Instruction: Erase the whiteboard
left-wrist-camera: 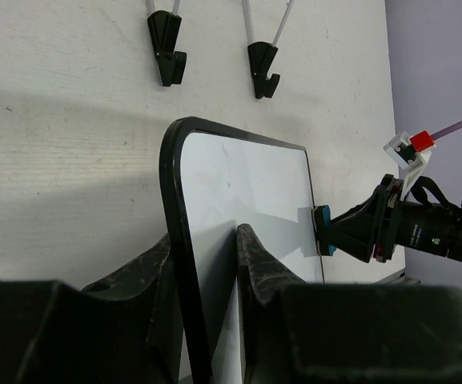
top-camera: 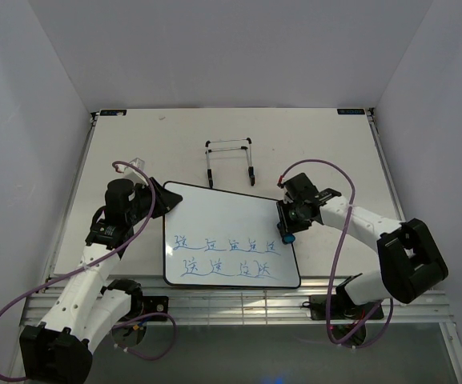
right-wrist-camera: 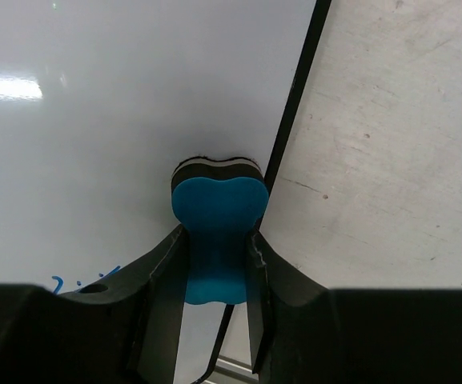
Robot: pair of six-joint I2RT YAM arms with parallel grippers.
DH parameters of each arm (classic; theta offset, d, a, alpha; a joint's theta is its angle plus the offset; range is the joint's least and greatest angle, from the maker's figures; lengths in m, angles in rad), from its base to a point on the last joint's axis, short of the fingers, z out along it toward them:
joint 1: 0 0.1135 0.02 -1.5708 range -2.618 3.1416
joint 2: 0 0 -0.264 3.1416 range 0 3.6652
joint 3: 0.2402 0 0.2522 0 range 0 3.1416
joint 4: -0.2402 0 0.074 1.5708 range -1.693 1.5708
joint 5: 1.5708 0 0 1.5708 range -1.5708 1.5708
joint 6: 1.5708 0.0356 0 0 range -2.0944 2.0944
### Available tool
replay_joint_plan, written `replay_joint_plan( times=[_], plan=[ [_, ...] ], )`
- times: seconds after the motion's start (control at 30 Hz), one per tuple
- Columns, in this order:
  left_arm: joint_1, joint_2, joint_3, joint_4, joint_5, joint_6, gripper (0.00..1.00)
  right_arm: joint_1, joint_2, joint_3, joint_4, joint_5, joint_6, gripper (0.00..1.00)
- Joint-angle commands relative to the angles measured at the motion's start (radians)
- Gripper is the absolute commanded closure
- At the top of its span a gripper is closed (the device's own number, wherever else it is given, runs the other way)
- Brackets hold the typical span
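The whiteboard (top-camera: 222, 220) is tilted, its far left corner held up off the table, glossy white with a thin black frame and two rows of blue handwriting (top-camera: 224, 256) across its near half. My left gripper (top-camera: 162, 200) is shut on the board's far left corner, its fingers (left-wrist-camera: 263, 256) pinching the frame edge (left-wrist-camera: 174, 200). My right gripper (top-camera: 285, 222) is shut on the blue bone-shaped eraser (right-wrist-camera: 217, 232), whose felt end rests on the board's right edge (right-wrist-camera: 295, 88). The eraser also shows in the left wrist view (left-wrist-camera: 322, 232).
A thin silver wire stand (top-camera: 229, 160) lies on the table beyond the board; its clips (left-wrist-camera: 168, 56) show in the left wrist view. A slatted rail (top-camera: 239, 300) runs along the near table edge. Purple cables (top-camera: 327, 172) loop off both arms.
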Motion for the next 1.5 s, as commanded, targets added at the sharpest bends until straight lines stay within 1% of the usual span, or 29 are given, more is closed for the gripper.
replay_joint_plan(
  times=[0.0,0.07,0.13,0.17,0.2,0.23,0.27,0.33,0.4,0.47,0.53,0.57,0.6,0.63,0.7,0.73,0.77,0.83,0.87,0.9,0.93,0.97,1.03,1.17,1.23,1.27,1.3,1.37,1.47],
  plan=[
    [0.008,-0.015,0.027,-0.004,-0.172,0.173,1.00,0.046,0.021,0.008,-0.070,-0.050,-0.041,0.92],
    [0.008,-0.018,0.025,-0.004,-0.175,0.172,1.00,0.084,-0.031,0.009,-0.043,-0.119,-0.049,0.92],
    [0.008,-0.017,0.025,-0.004,-0.175,0.169,1.00,0.165,-0.097,0.006,0.009,-0.151,-0.029,0.92],
    [0.008,-0.018,0.024,-0.006,-0.174,0.167,1.00,0.233,-0.117,0.003,0.038,-0.157,0.011,0.92],
    [0.008,-0.020,0.024,-0.006,-0.174,0.164,1.00,0.267,-0.149,-0.001,0.071,-0.168,0.035,0.92],
    [0.008,-0.020,0.022,-0.006,-0.174,0.162,1.00,0.302,-0.160,0.000,0.142,-0.168,0.064,0.92],
    [0.008,-0.020,0.024,-0.006,-0.174,0.162,1.00,0.372,-0.168,0.002,0.179,-0.160,0.095,0.92],
    [0.008,-0.017,0.022,-0.006,-0.177,0.159,1.00,0.466,-0.165,0.012,0.282,-0.114,0.187,0.92],
    [0.010,-0.017,0.022,-0.006,-0.178,0.158,1.00,0.521,-0.126,0.032,0.328,-0.078,0.250,0.92],
    [0.010,-0.017,0.024,-0.009,-0.186,0.158,1.00,0.592,-0.090,0.100,0.332,-0.041,0.270,0.92],
    [0.010,-0.017,0.024,-0.009,-0.195,0.155,1.00,0.620,-0.030,0.176,0.281,0.021,0.266,0.92],
    [0.011,-0.012,0.025,-0.011,-0.200,0.155,1.00,0.624,-0.013,0.196,0.238,0.062,0.264,0.92],
    [0.014,-0.012,0.031,-0.011,-0.206,0.158,1.00,0.623,0.012,0.207,0.142,0.111,0.263,0.92],
    [0.018,-0.012,0.036,-0.015,-0.218,0.159,1.00,0.621,0.018,0.209,0.100,0.126,0.247,0.92],
    [0.030,-0.032,0.041,-0.037,-0.267,0.164,1.00,0.600,0.000,0.158,-0.001,0.151,0.244,0.92],
    [0.033,-0.041,0.041,-0.046,-0.269,0.166,1.00,0.586,-0.020,0.125,-0.021,0.165,0.262,0.92],
    [0.033,-0.055,0.041,-0.050,-0.304,0.175,1.00,0.547,-0.070,0.041,-0.035,0.171,0.272,0.92],
    [0.033,-0.063,0.045,-0.055,-0.319,0.182,1.00,0.485,-0.129,-0.047,-0.055,0.151,0.280,0.92],
    [0.033,-0.061,0.047,-0.057,-0.322,0.185,1.00,0.423,-0.157,-0.117,-0.069,0.151,0.281,0.92],
    [0.033,-0.057,0.050,-0.060,-0.330,0.185,1.00,0.392,-0.204,-0.144,-0.087,0.160,0.280,0.92],
    [0.033,-0.054,0.053,-0.064,-0.344,0.184,1.00,0.329,-0.223,-0.162,-0.130,0.162,0.272,0.92],
    [0.033,-0.051,0.054,-0.066,-0.350,0.181,1.00,0.301,-0.235,-0.176,-0.145,0.159,0.246,0.92],
    [0.033,-0.046,0.056,-0.076,-0.379,0.170,1.00,0.276,-0.243,-0.166,-0.147,0.127,0.221,0.92],
    [0.033,-0.052,0.056,-0.084,-0.396,0.166,1.00,0.273,-0.143,-0.113,-0.152,0.111,0.192,0.92],
    [0.031,-0.058,0.050,-0.083,-0.390,0.159,1.00,0.275,-0.105,-0.081,-0.124,0.069,0.162,0.92],
    [0.033,-0.058,0.045,-0.080,-0.370,0.159,1.00,0.279,-0.077,-0.071,-0.068,0.038,0.151,0.92],
    [0.033,-0.057,0.042,-0.073,-0.355,0.159,1.00,0.288,-0.071,-0.060,-0.034,-0.055,0.132,0.92],
    [0.031,-0.051,0.038,-0.057,-0.310,0.158,1.00,0.333,-0.056,-0.008,0.049,-0.112,0.131,0.92],
    [0.033,-0.045,0.027,-0.034,-0.286,0.158,1.00,0.393,-0.045,0.078,0.147,-0.157,0.151,0.92]
  ],
)
